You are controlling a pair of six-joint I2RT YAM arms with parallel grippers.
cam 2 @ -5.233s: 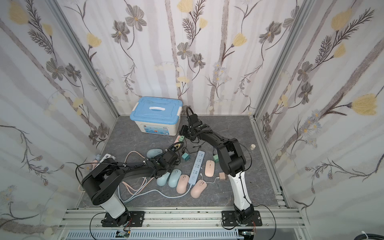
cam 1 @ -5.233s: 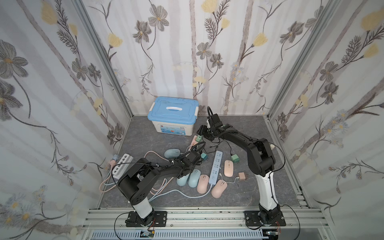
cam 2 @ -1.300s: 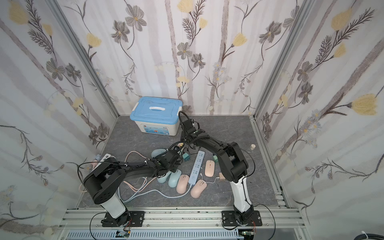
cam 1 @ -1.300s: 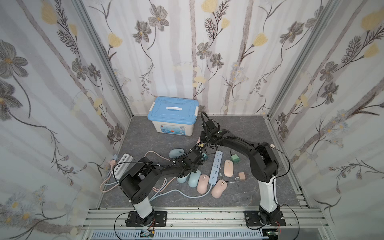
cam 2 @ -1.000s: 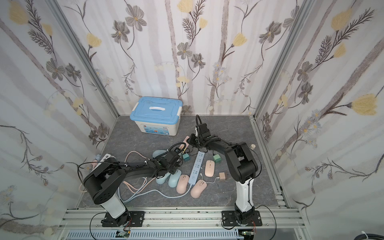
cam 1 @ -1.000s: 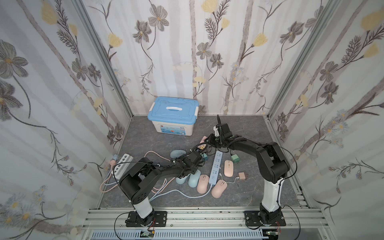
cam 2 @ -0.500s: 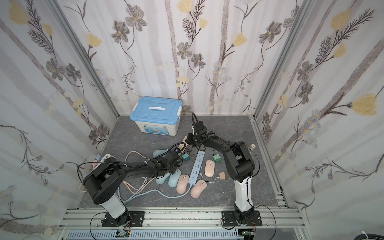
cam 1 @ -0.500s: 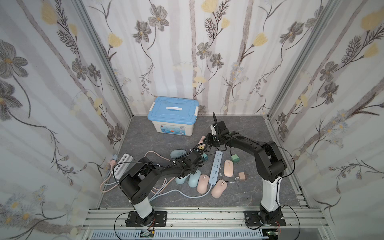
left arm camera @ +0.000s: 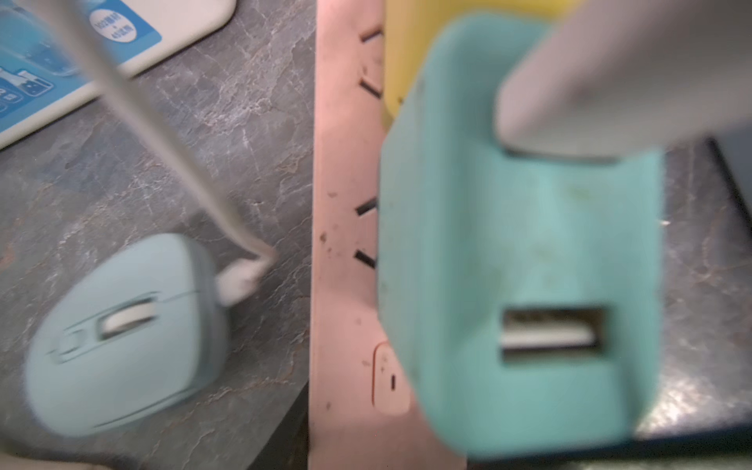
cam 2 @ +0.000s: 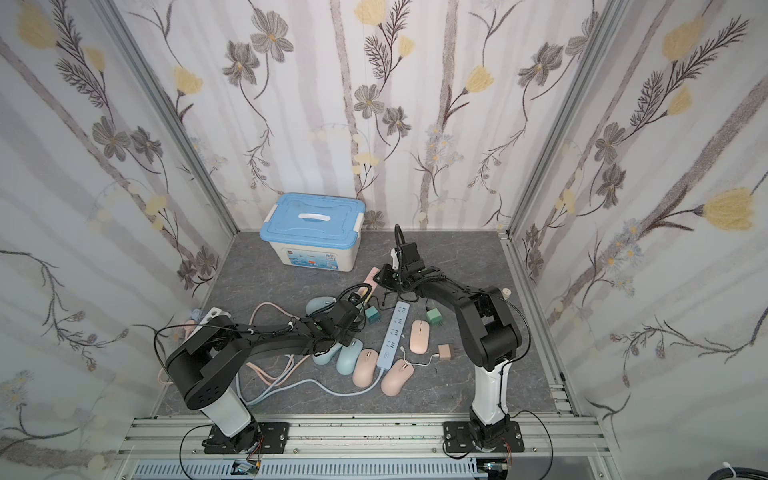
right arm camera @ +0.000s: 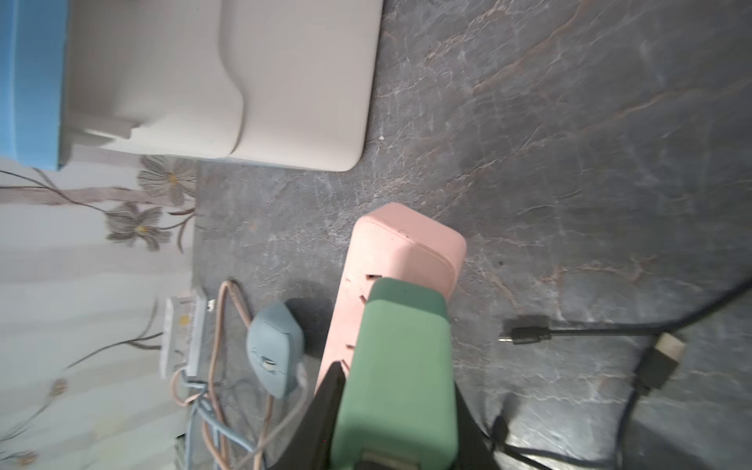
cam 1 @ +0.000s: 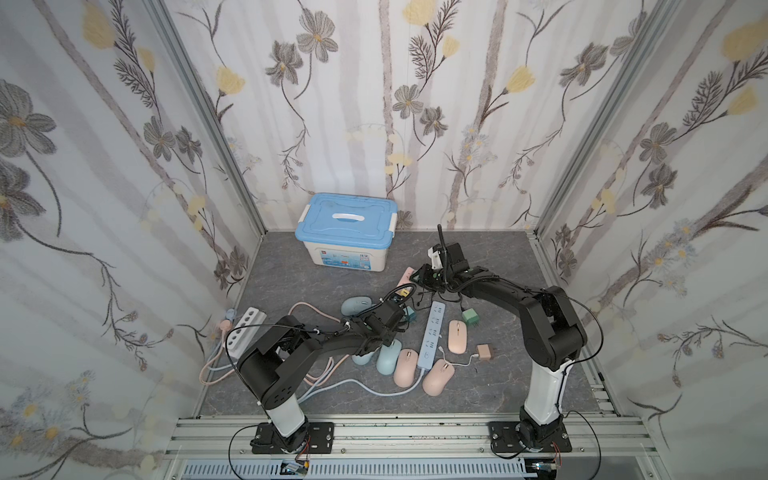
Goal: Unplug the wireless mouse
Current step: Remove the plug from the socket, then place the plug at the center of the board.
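Observation:
A pale blue wireless mouse (left arm camera: 122,337) lies on the grey floor beside a pink power strip (left arm camera: 346,285), with a white cable plug (left arm camera: 240,280) in its front. Both top views show this mouse (cam 1: 356,306) (cam 2: 322,306). A teal adapter (left arm camera: 521,285) stands on the strip, a white cable plug in one of its USB ports. Dark jaw edges flank the strip's switch end, so my left gripper (cam 1: 397,316) looks shut on the strip. My right gripper (right arm camera: 396,382) is shut on a green adapter (right arm camera: 398,346) plugged into the strip's far end (right arm camera: 407,244). In a top view the right gripper (cam 2: 384,279) sits low over that end.
A blue-lidded box (cam 1: 347,218) stands at the back. A blue power strip (cam 1: 432,336), pink and blue mice (cam 1: 457,336), another green adapter (cam 1: 471,318) and a tan one (cam 1: 485,351) lie mid-floor. A loose black USB cable (right arm camera: 659,358) lies beside the pink strip; a white strip (cam 1: 245,328) at left.
The right wrist swung to the right about a second ago and has since shifted only slightly, still on the pink strip's far end. The left arm has stayed put.

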